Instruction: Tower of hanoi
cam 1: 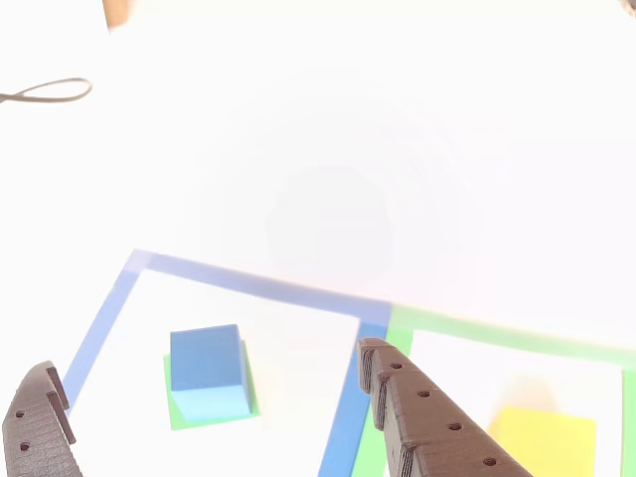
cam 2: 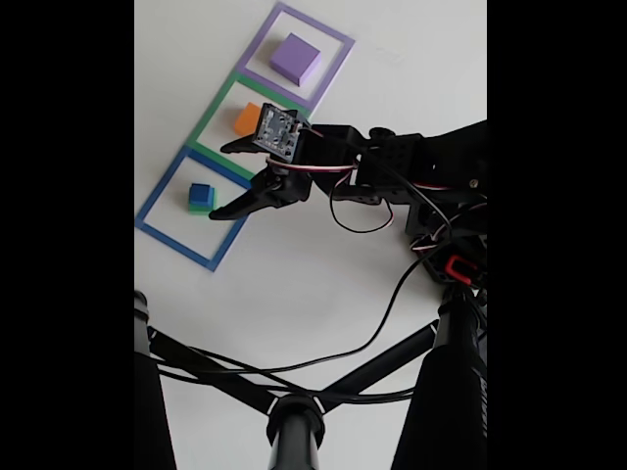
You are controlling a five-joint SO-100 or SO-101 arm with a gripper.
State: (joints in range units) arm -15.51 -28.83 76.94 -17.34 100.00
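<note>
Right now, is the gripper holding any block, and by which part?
Nothing is held. The gripper is open, its fingers apart and empty, short of the blue cube, which sits on the green cube.

In the fixed view the arm reaches toward nine o'clock. Its gripper (cam 2: 225, 179) hangs with jaws spread wide, holding nothing.

Orange cube (cam 2: 248, 119) partly hidden by arm, green cube (cam 1: 211, 407) mostly under blue cube (cam 1: 207, 360)

blue cube (cam 2: 201, 193): 1 | green cube (cam 2: 206, 205): 1 | orange cube (cam 2: 247, 119): 1 | purple slab (cam 2: 296, 58): 1 | square outlines (cam 2: 157, 199): 3
</note>
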